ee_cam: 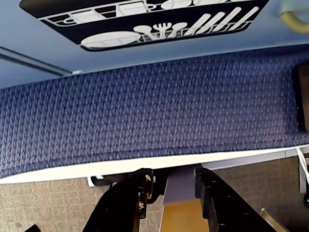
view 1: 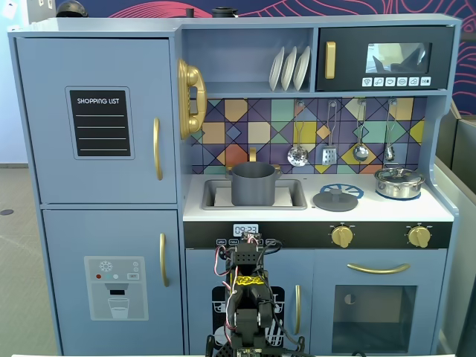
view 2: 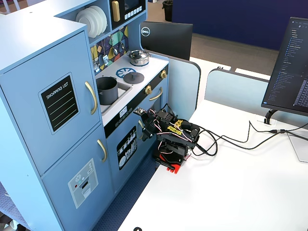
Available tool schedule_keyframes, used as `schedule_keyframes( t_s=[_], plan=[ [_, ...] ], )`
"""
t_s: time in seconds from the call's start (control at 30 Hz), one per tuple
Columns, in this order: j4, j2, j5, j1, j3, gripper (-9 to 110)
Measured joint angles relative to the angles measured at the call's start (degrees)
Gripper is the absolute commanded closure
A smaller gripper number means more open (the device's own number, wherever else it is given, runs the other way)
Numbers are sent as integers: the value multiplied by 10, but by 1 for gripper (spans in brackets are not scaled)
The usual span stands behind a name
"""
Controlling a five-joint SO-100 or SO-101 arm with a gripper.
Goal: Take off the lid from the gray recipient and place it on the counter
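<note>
Setting: an office with blue carpet, a white tabletop (view 2: 250,192) carrying the arm, and a monitor (view 2: 291,72) at the right edge of a fixed view. A blue toy kitchen (view 1: 97,223) stands against the tabletop edge.

Arm: folded low on its base in front of the kitchen's lower doors. The fingers (ee_cam: 169,191) enter the wrist view from the bottom edge; they stand slightly apart with nothing between them, and they point toward the carpet and the dishwasher door decal (ee_cam: 145,19). In a fixed view the fingers (view 2: 142,113) sit just below the front edge of the counter (view 2: 115,77).

Task items, relative to the fingers:
- The gray recipient (view 1: 253,184) stands upright in the recessed sink, above and beyond the fingers, well apart from them. Its top is open.
- The lid (view 1: 335,198) lies flat on the counter (view 1: 372,210), knob up, on the printed burner ring, above the fingers and to their right in this fixed view. It is also visible in the other fixed view (view 2: 133,77).
- A shiny silver pot (view 1: 399,182) with its own lid stands further right, near the lid.
</note>
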Motion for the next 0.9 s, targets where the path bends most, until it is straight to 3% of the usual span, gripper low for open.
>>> schedule_keyframes(
  t_s=[0.9],
  plan=[
    [11, 5, -22, 11, 4, 99]
  ],
)
